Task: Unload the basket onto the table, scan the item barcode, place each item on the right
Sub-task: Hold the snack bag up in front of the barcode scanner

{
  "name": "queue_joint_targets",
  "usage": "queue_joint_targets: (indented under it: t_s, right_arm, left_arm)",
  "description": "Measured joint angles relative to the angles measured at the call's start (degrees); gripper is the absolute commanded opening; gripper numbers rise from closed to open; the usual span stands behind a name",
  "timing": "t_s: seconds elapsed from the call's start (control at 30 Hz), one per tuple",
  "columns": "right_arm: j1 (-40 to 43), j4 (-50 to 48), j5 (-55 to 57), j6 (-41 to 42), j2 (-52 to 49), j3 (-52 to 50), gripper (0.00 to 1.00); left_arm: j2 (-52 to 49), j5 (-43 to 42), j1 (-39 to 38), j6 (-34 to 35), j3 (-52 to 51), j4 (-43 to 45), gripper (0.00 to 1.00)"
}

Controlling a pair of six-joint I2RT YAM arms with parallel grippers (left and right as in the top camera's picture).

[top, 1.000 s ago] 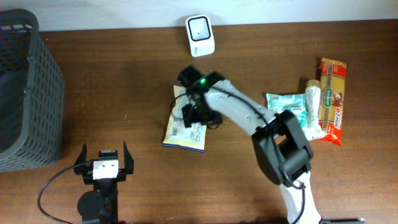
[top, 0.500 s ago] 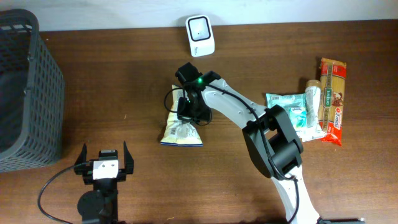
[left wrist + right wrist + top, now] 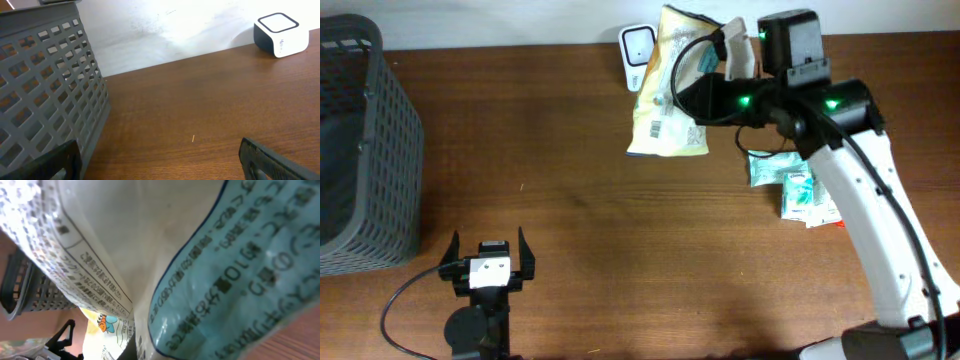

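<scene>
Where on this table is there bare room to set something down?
The widest bare wood is mid-table, between the basket on the left and the packets on the right, and from the scanner forward to the left gripper. Crowded: the right rear, with the packets under the arm and the bag aloft by the scanner.

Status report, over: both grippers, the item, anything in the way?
Left gripper open, empty. Right gripper shut on snack bag. Bag overlaps scanner in overhead view. Nothing between them seen.
</scene>
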State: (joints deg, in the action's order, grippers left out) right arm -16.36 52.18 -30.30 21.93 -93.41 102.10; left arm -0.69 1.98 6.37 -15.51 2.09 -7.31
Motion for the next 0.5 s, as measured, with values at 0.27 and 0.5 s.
queue_joint_targets:
  t_s: [0.27, 0.5]
  right_arm:
    - [-10.3, -9.9, 35.9, -7.1, -1.8, 14.7, 0.04]
    - [-16.6, -71.2, 68.1, -57.8, -35.3, 15.1, 0.04]
  left_arm:
    - [0.1, 0.0, 0.0, 0.0, 0.0, 0.0, 0.99]
    - [0.1, 0.0, 0.0, 0.0, 0.0, 0.0, 0.99]
